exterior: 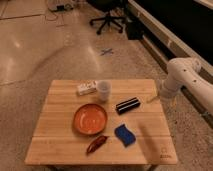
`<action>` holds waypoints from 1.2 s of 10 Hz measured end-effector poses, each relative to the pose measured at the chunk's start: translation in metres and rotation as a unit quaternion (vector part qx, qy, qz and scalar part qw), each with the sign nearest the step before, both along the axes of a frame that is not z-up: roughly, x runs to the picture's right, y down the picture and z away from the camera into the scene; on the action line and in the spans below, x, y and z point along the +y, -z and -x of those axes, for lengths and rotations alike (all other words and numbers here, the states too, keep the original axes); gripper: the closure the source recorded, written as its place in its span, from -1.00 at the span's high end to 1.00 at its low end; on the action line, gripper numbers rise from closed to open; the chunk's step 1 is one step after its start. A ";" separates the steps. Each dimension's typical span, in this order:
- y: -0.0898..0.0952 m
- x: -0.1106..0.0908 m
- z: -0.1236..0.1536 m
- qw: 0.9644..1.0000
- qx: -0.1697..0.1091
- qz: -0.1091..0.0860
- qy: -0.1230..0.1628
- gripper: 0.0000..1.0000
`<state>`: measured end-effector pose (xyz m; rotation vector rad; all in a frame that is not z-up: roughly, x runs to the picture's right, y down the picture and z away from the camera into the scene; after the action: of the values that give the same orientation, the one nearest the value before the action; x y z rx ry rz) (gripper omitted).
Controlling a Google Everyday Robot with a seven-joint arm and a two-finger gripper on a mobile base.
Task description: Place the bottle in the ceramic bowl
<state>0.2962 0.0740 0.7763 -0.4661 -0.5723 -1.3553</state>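
whitish boxy bottle [86, 88] lying flat, glossy orange ceramic bowl [91, 119] upright nearby, gripper [153, 99] far right

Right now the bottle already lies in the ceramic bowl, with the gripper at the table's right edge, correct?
No. The camera view shows the bottle lying on the table beside the cup, outside the ceramic bowl. The gripper is at the table's right edge, as stated.

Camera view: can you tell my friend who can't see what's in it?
A small whitish bottle lies on a wooden table beside a white cup, behind an empty orange ceramic bowl. The robot's gripper is at the table's right edge, away from them.
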 end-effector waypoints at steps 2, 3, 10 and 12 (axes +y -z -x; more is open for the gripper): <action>0.000 0.000 0.000 1.000 0.000 0.000 0.000 0.60; 0.000 0.000 0.000 1.000 0.000 0.000 0.000 0.60; -0.001 -0.001 0.000 1.000 0.000 -0.002 0.000 0.60; -0.012 -0.017 0.010 1.000 -0.019 -0.023 0.009 0.60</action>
<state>0.2864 0.0569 0.7886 -0.4101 -0.5687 -1.3937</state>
